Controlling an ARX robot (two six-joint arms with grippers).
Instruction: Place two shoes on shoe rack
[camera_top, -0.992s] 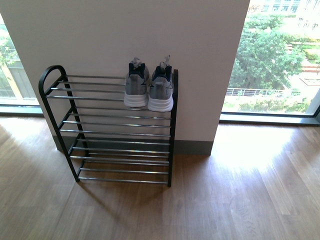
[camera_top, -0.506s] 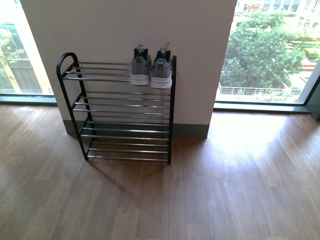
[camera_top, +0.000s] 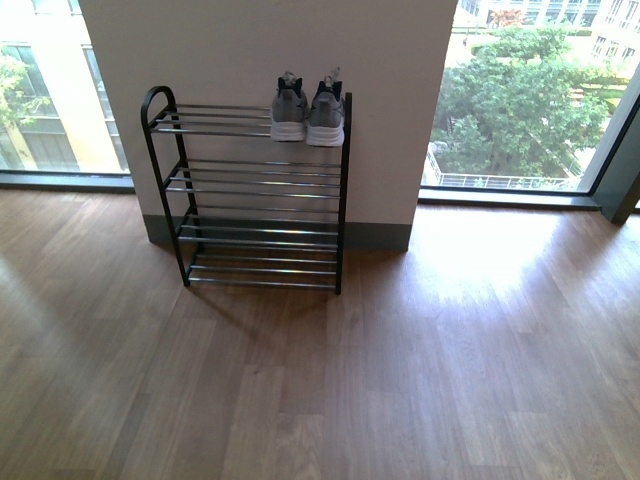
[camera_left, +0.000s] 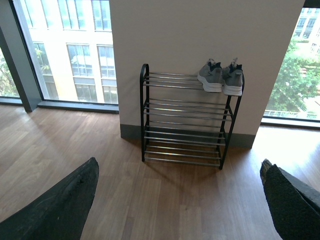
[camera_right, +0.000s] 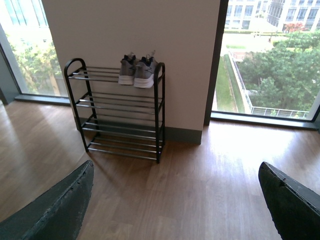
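Two shoes, one (camera_top: 289, 113) beside the other (camera_top: 326, 116), upper middle of frame; one shoe rack (camera_top: 343, 190); four tiers.

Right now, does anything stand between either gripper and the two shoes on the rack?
Nothing visible does. Only bare wooden floor lies between the open left gripper, the open right gripper and the shoe rack, whose top tier holds the two shoes.

**A Bright Room With Big Windows**

A white wall (camera_top: 250, 50) stands in the middle, with a grey strip (camera_top: 378, 237) along its bottom. One big window (camera_top: 520, 60) shows green trees (camera_top: 500, 120). The other window (camera_top: 45, 60) shows a yellow building (camera_top: 40, 130). Daylight shines on the brown wooden floor (camera_top: 400, 400).
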